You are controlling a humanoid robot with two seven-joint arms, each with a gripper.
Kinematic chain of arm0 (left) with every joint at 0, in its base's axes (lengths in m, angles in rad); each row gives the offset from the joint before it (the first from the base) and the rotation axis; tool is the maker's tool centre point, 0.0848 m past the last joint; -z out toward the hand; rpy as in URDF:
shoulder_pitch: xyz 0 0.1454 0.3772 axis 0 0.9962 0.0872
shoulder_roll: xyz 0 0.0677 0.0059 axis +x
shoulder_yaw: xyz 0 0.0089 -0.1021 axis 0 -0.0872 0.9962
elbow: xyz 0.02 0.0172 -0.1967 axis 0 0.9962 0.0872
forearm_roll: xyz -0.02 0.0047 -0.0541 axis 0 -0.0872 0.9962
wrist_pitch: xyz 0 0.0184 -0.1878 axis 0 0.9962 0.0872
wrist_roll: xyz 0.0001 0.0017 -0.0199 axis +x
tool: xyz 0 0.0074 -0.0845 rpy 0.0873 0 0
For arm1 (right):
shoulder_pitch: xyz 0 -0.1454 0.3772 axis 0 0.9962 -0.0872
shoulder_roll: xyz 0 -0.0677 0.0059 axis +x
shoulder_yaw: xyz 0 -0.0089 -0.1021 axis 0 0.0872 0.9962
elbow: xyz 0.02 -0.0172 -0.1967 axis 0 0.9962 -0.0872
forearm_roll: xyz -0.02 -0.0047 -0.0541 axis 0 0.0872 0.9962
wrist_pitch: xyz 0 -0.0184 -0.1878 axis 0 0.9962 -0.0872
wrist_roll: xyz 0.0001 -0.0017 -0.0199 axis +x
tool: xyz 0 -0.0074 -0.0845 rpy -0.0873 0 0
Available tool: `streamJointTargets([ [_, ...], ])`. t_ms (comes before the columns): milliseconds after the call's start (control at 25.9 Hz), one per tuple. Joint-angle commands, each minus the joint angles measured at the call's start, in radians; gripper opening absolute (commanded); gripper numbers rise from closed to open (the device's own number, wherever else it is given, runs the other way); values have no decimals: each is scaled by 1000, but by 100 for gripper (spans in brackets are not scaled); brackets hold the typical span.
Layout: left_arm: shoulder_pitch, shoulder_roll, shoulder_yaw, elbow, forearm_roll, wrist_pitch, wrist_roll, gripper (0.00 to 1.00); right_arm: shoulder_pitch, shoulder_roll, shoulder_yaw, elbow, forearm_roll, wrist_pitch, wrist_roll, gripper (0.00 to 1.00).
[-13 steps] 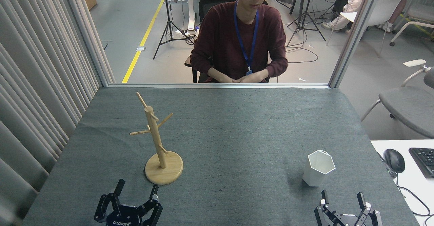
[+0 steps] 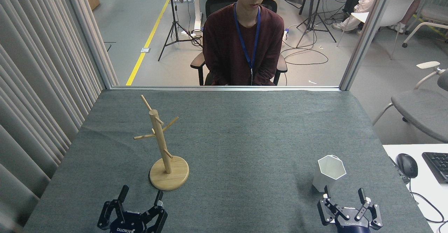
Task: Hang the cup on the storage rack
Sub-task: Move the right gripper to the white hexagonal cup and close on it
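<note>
The white hexagonal cup (image 2: 329, 173) stands upright on the grey table at the right, its open mouth up. Just below it my right gripper (image 2: 343, 193) is open, its left fingertip close to the cup's base, nothing held. The wooden storage rack (image 2: 161, 143) stands at the left on its round disc base, with several thin pegs angled up and all bare. My left gripper (image 2: 141, 192) is open near the table's front edge, just in front of the rack's base and apart from it.
A person (image 2: 244, 40) sits on a chair behind the table's far edge. Curtains (image 2: 38, 86) hang along the left side. At the right stand a white desk with a mouse (image 2: 406, 165) and a keyboard (image 2: 437, 166), and a grey chair (image 2: 420, 107).
My right gripper has come down toward the cup and shifted a little left. The person has leaned back and drawn the hands away from the table's edge. Left gripper, cup and rack are unmoved.
</note>
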Motion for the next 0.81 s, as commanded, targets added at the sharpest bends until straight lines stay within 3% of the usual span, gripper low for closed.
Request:
streamJointTargets([
  [0, 1, 0, 4, 0, 1, 0, -1, 100, -68, -6, 23, 77, 1, 0, 9, 99],
  [773, 5, 2, 10, 0, 4, -1, 1, 100, -240, -11, 46, 302, 6, -2, -1, 99],
])
